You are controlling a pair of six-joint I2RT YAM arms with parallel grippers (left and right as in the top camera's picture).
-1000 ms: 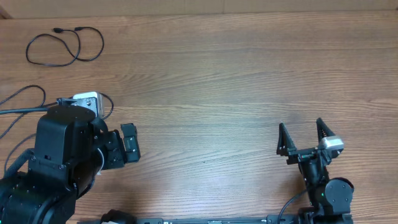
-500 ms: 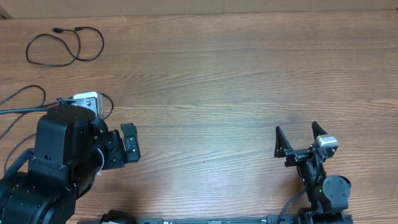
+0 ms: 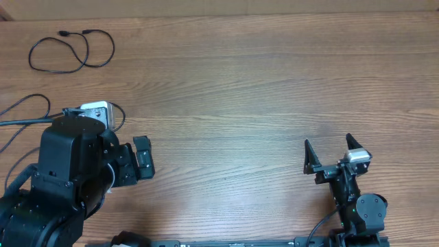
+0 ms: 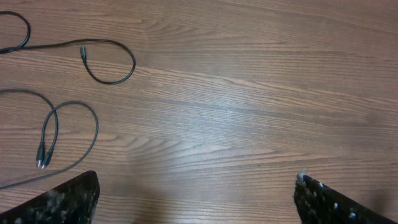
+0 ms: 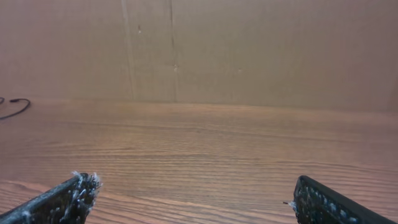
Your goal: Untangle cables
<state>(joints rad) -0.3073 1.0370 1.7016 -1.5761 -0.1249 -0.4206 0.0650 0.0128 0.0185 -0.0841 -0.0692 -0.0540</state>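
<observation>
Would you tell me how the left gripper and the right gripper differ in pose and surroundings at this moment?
The left gripper is angled down at the table, while the right gripper points level across it toward the cardboard wall. The left gripper has black cables lying just ahead of it; the right gripper faces bare wood, with only a cable end at its view's left edge. Both are wide open and hold nothing.

Bare tabletop [image 3: 240, 89] is lying open between left arm [image 3: 62, 171] and right arm [image 3: 350, 199]. Looped cables [image 3: 71, 51] are occupying the far-left corner; a cardboard wall [image 5: 249, 50] is closing the far edge.
</observation>
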